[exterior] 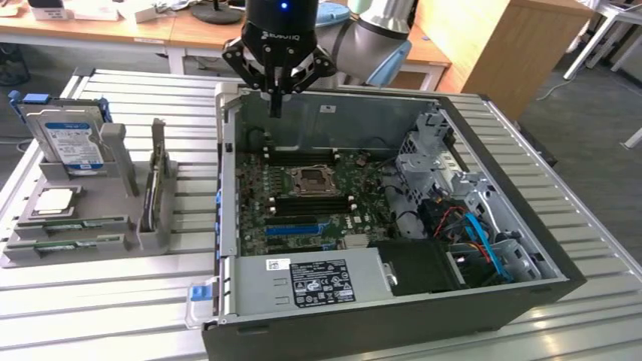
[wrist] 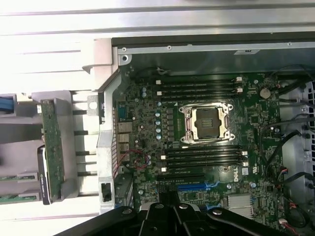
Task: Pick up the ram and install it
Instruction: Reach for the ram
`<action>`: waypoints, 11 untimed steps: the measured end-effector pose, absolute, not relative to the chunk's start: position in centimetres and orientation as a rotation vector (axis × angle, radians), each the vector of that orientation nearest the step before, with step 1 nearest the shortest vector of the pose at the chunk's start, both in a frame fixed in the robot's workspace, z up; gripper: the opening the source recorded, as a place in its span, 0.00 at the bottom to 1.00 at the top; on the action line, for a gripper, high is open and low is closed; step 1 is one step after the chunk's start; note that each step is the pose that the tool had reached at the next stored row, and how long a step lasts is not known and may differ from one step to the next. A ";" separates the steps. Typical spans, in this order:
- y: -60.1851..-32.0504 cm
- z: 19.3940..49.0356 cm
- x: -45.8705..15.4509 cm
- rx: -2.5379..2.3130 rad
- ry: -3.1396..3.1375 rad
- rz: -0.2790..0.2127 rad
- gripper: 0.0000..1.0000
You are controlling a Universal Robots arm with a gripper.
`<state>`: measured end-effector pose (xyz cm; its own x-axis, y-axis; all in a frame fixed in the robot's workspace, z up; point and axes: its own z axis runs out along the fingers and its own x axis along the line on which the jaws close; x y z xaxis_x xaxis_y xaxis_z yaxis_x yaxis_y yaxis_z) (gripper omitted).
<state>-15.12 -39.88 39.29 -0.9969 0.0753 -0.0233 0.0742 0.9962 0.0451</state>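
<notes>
exterior view: the computer case [exterior: 522,248] lay on its side with the panel off, evidently so that the memory slots [exterior: 301,159] faced up for insertion from above. the gripper [exterior: 276,109] hung over the case's rear corner, jaws drawn together with nothing between them. the ram [exterior: 80,223] stood on its long edge in a groove of the grey holder [exterior: 150,241] on the exterior view's left, judged seated there to keep it steady for a grasp. it sat outside the case, well apart from the jaws, untouched.
</notes>
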 end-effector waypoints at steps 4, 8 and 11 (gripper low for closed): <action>-39.9 39.3 -15.6 0.117 3.114 0.069 0.11; -39.9 39.3 -15.9 0.117 3.114 0.069 0.11; -39.9 39.3 -16.2 0.117 3.114 0.069 0.11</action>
